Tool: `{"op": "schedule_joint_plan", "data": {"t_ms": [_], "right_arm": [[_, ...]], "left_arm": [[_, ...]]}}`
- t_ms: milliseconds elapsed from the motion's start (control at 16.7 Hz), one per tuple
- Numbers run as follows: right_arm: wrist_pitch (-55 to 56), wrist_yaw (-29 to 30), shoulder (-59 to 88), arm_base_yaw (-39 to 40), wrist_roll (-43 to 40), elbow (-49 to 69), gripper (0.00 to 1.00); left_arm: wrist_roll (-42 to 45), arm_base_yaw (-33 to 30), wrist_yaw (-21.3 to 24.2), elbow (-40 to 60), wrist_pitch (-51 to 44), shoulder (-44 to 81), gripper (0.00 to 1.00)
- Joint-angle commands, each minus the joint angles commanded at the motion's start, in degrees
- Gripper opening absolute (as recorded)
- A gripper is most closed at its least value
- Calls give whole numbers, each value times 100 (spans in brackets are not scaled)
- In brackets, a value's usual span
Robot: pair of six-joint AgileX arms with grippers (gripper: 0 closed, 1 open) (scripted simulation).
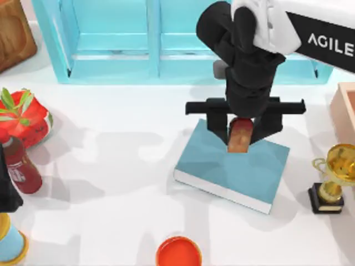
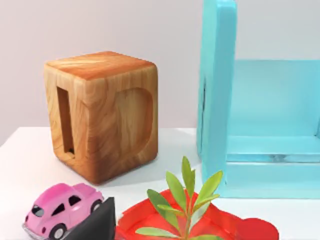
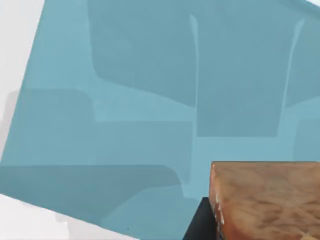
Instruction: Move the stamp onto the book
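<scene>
The teal-blue book (image 1: 249, 172) lies flat on the table right of centre, turned at an angle, with its white page edge toward the front. Its cover (image 3: 125, 100) spreads across the right wrist view. My right gripper (image 1: 240, 130) reaches down over the book's far part and is shut on the stamp (image 1: 239, 136), an orange-brown block with a dark red knob. The stamp's wooden base (image 3: 270, 200) hangs close over the cover, a black finger (image 3: 200, 227) beside it. My left gripper (image 1: 6, 191) is parked at the table's left edge.
A light blue shelf unit (image 1: 150, 44) runs along the back. A wooden block (image 2: 100, 115), a red planter (image 1: 25, 116), a red bottle (image 1: 21, 166) and a pink toy car (image 2: 62, 210) crowd the left. An orange-red disc (image 1: 178, 252) sits front centre and a gold trophy (image 1: 333, 177) stands right of the book.
</scene>
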Motion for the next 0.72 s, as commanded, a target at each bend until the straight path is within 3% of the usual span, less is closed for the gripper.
{"op": "schedule_joint_plan", "data": {"t_ms": [660, 720], "right_arm": [[0, 0, 0, 0, 0, 0, 98], [0, 0, 0, 0, 0, 0, 100]], "left_arm": [[0, 0, 0, 0, 0, 0, 100], [0, 0, 0, 0, 0, 0, 100]]}}
